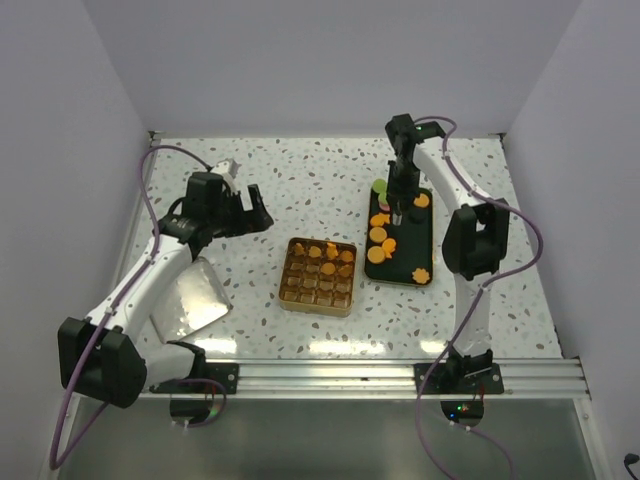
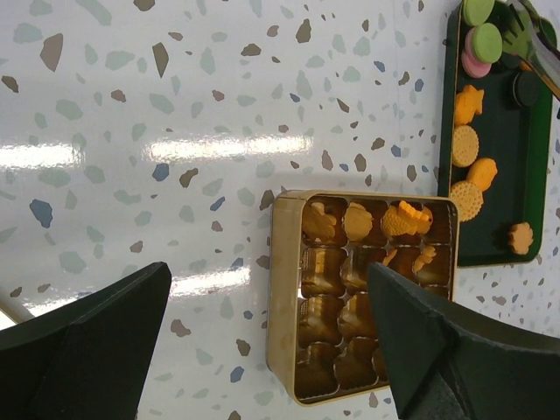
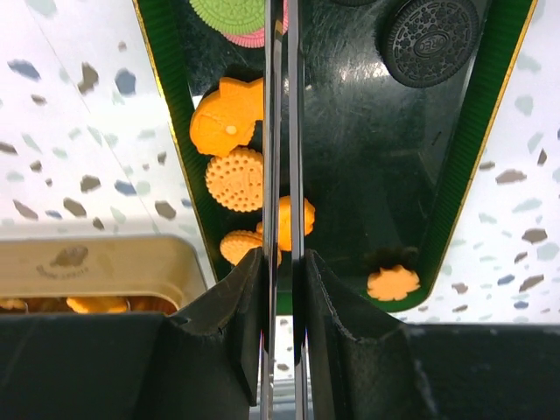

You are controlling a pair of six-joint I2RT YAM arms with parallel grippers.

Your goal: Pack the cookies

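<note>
Bare table (image 1: 300, 170) runs along the far edge. Right of centre lies the green tray (image 1: 410, 252), holding cookies (image 1: 378, 235). More cookies sit in the gold tin (image 2: 284, 297) mid-table. My right gripper (image 3: 283, 258) is clamped on metal tongs (image 3: 282, 131) over the tray. My left gripper (image 1: 258, 208) gapes wide. I can't read the tin's embossing.
</note>
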